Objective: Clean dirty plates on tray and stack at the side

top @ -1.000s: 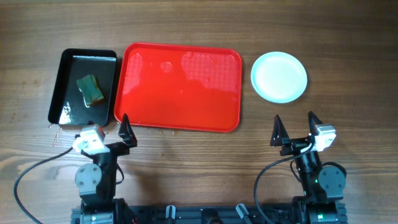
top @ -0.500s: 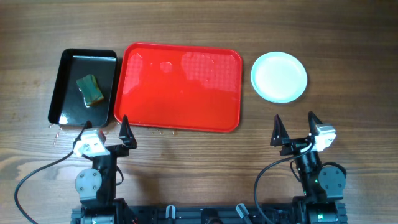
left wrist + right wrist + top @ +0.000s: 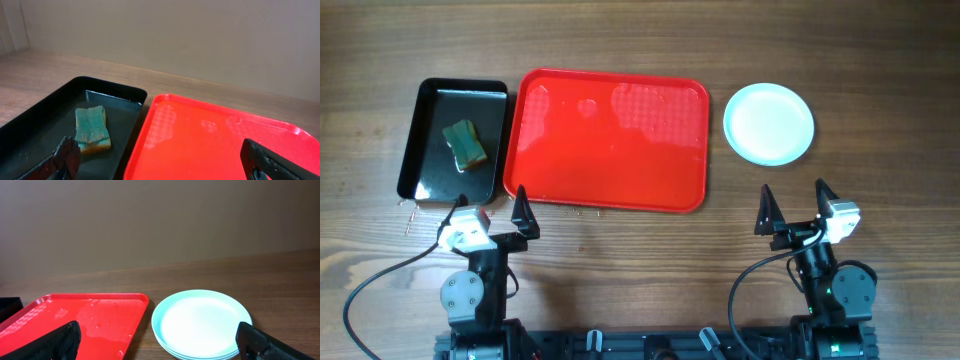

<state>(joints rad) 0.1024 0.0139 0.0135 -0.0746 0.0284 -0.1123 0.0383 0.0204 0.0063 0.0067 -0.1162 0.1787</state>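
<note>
The plates (image 3: 768,123) lie stacked on the wood to the right of the tray; their top face looks clean and white. In the right wrist view the stack (image 3: 202,324) shows layered rims. The red tray (image 3: 610,140) holds no plates, only wet patches (image 3: 165,117). My left gripper (image 3: 488,205) is open just in front of the tray's near left corner, holding nothing. My right gripper (image 3: 794,195) is open in front of the stack, apart from it. Each wrist view shows two wide-apart fingers: left gripper (image 3: 165,160), right gripper (image 3: 160,340).
A narrow black tray (image 3: 425,140) stands left of the red one, with a green sponge (image 3: 465,143) lying in it. The left wrist view shows this sponge (image 3: 91,129) close ahead of the left finger. Bare wood table lies all around.
The left arm has stayed where it was. The right arm, the plates and both trays have not moved.
</note>
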